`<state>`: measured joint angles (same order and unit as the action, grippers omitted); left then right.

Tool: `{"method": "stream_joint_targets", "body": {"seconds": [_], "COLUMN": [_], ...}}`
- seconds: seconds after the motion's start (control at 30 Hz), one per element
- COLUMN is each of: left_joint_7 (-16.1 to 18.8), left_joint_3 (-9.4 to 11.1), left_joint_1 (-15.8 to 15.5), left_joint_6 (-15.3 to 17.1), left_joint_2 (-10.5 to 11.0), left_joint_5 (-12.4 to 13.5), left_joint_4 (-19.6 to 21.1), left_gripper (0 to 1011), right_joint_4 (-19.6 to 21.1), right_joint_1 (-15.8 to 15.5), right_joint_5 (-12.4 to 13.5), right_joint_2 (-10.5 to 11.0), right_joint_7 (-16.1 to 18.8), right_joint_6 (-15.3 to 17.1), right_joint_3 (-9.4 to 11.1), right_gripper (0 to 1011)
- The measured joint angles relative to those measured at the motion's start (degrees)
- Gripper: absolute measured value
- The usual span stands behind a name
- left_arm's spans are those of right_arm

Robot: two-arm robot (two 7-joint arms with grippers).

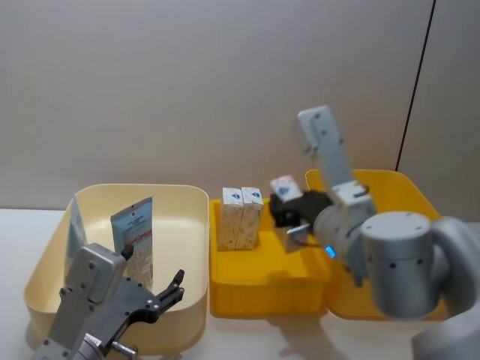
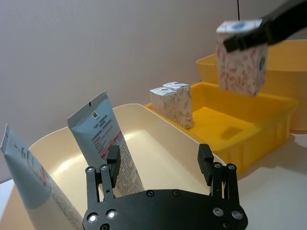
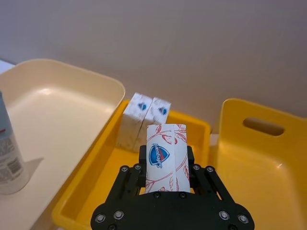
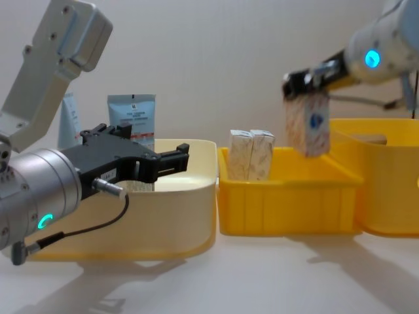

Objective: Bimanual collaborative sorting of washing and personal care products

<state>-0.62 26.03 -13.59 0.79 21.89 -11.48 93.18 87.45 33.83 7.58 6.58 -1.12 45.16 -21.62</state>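
Bins fill the lower frame: cream bin [image 1: 191,300] at left, yellow bin [image 1: 270,296] at centre. Over the cream bin the left gripper [image 2: 159,155] hangs wide open and empty. Above the yellow bin, centre-right, the right gripper [image 4: 304,85] clamps a carton [image 4: 308,127] by its top, beside two standing cartons [image 1: 240,217]. Released from this height, it could topple. Its long axis is near vertical, slightly tilted, gripped end up.

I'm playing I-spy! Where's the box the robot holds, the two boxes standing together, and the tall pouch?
held carton [image 3: 165,158]: right wrist view, on its blue-shield face.
standing cartons [image 1: 240,218]: head view, where the pair meet.
tall pouch [image 2: 103,134]: left wrist view, on its printed front.
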Motion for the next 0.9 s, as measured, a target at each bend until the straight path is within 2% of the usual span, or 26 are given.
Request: {"method": "stream_joint_targets", "body": {"seconds": [0.27, 0.47, 0.63, 0.9], "left_joint_7": [0.0, 0.0, 0.0, 0.0], "left_joint_3": [0.0, 0.0, 0.0, 0.0], "left_joint_1": [0.0, 0.0, 0.0, 0.0], "left_joint_6": [0.0, 0.0, 0.0, 0.0], "left_joint_2": [0.0, 0.0, 0.0, 0.0], "left_joint_5": [0.0, 0.0, 0.0, 0.0], "left_joint_4": [0.0, 0.0, 0.0, 0.0], "left_gripper": [1003, 1003, 1003, 1004], "right_joint_4": [5.1, 7.2, 8.1, 7.2], "right_joint_1": [0.9, 1.1, 0.9, 0.3], "right_joint_5": [-1.0, -1.6, -2.0, -1.9], "right_joint_2": [3.0, 4.6, 5.7, 6.5], "right_joint_7": [0.0, -0.7, -1.3, -1.2], "right_joint_6": [0.0, 0.8, 2.2, 4.3], "right_joint_3": [3.1, 5.5, 7.5, 9.5], "right_gripper": [392, 392, 392, 392]}}
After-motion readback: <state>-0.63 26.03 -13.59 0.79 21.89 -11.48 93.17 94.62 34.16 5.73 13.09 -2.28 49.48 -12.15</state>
